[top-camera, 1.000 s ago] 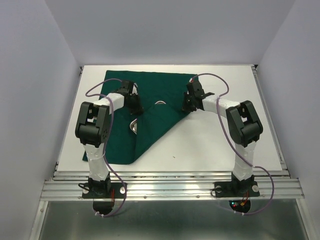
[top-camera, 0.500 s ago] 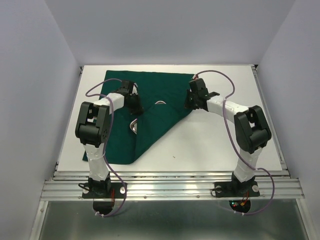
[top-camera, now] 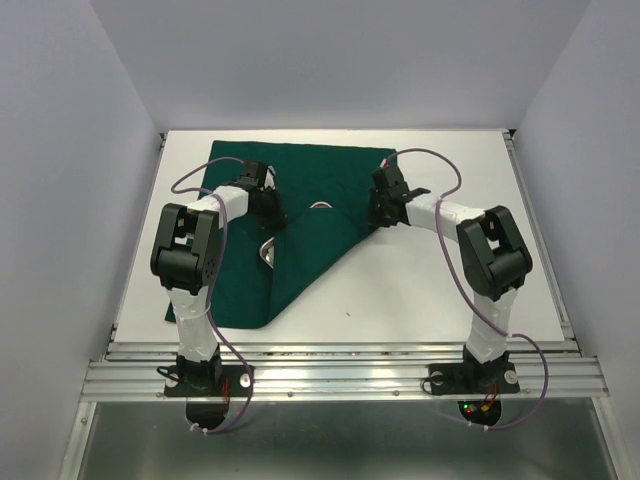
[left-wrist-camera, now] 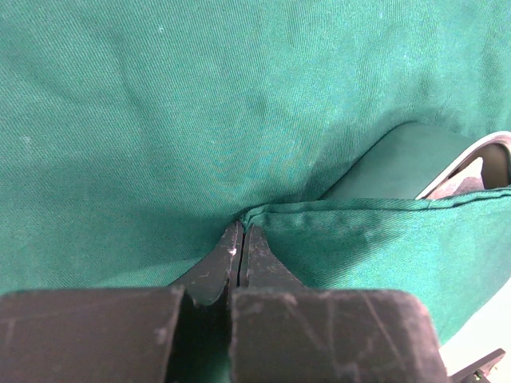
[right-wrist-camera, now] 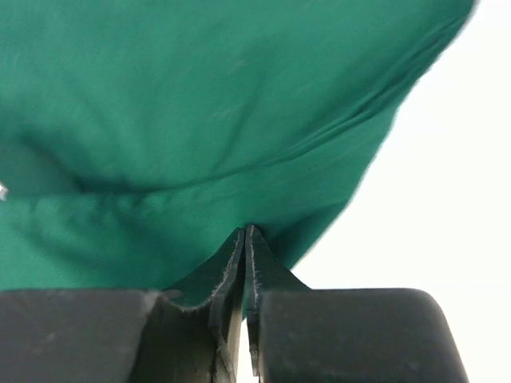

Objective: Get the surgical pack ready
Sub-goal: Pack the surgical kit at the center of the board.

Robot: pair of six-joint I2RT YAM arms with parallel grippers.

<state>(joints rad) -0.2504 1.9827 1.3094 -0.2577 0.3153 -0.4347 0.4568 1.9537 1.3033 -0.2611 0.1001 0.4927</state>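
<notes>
The dark green drape (top-camera: 300,255) lies folded over on the table, its flap covering most of the steel tray. Only bits of the tray's rim (top-camera: 268,250) show from under the cloth, and one curved piece of rim (left-wrist-camera: 471,159) peeks out in the left wrist view. My left gripper (top-camera: 272,214) is shut, its tips (left-wrist-camera: 242,231) pinching the hem of the folded flap. My right gripper (top-camera: 376,213) is at the drape's right edge, its jaws (right-wrist-camera: 247,231) closed on a fold of cloth there. Scissors, gauze and packets are hidden.
Bare white tabletop (top-camera: 450,280) lies right of the drape and in front of its point. Grey walls enclose the table on three sides, and a metal rail (top-camera: 340,372) runs along the near edge by the arm bases.
The right arm's elbow swung out to the right and came back, its gripper staying at the drape's right edge. The left arm and the cloth fold look unchanged.
</notes>
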